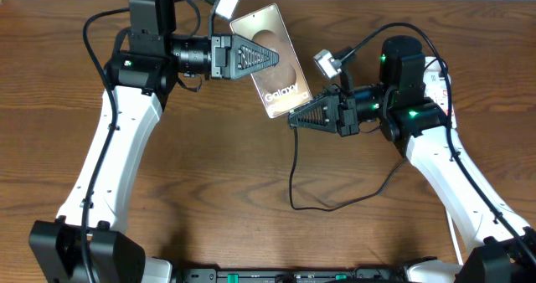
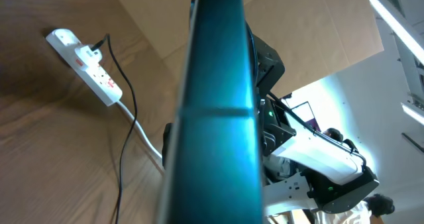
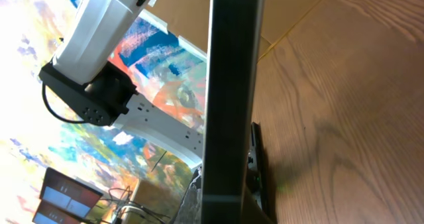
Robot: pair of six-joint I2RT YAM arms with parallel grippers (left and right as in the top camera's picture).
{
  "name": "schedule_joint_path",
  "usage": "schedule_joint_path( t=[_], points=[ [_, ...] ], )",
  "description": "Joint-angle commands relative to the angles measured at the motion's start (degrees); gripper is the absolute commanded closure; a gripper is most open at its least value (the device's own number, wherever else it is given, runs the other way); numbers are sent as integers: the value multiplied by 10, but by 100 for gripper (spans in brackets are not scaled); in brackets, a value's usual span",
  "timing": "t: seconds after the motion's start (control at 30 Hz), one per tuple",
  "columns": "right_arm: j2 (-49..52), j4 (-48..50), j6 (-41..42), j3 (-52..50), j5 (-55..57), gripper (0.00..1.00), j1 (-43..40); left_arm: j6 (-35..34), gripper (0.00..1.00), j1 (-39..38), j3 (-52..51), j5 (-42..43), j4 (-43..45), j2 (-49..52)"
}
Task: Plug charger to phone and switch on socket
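Plainly, everything hinges on the small gap between the lettered short end of the phone (image 1: 285, 82) and the right gripper (image 1: 293, 120). The phone is held up off the table (image 1: 209, 191) by the left gripper (image 1: 277, 59), whose fingers are clamped across its glossy face. Its long axis runs from far left to near right, so the "Galaxy" end points toward the right gripper. That gripper is closed and appears to pinch the charger (image 1: 292, 170) at its plug end: the thin black cable drops from under its tips, loops over the table and curves off to the right. The tips sit just beside the phone's near corner. Whether the plug is seated cannot be told from above, and both wrist views show only a bar seen edge-on. The left arm (image 1: 117, 141) reaches in from the left and the right arm (image 1: 452, 170) stretches leftward to meet it. The socket (image 2: 93, 66) lies at the table's right side behind the right arm, the nearer one for the switch.
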Motion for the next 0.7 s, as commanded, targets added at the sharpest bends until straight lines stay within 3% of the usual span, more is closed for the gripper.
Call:
schedule_joint_path(
  t=[0.0, 0.5, 0.67],
  points=[
    [-6, 13, -5, 22, -3, 99, -3, 24, 93, -20, -30, -1, -14, -3],
    [-6, 26, -16, 8, 1, 99, -2, 30, 93, -20, -36, -21, -33, -1],
    [-6, 26, -16, 8, 1, 85, -2, 30, 92, -20, -36, -25, -33, -1]
  ],
)
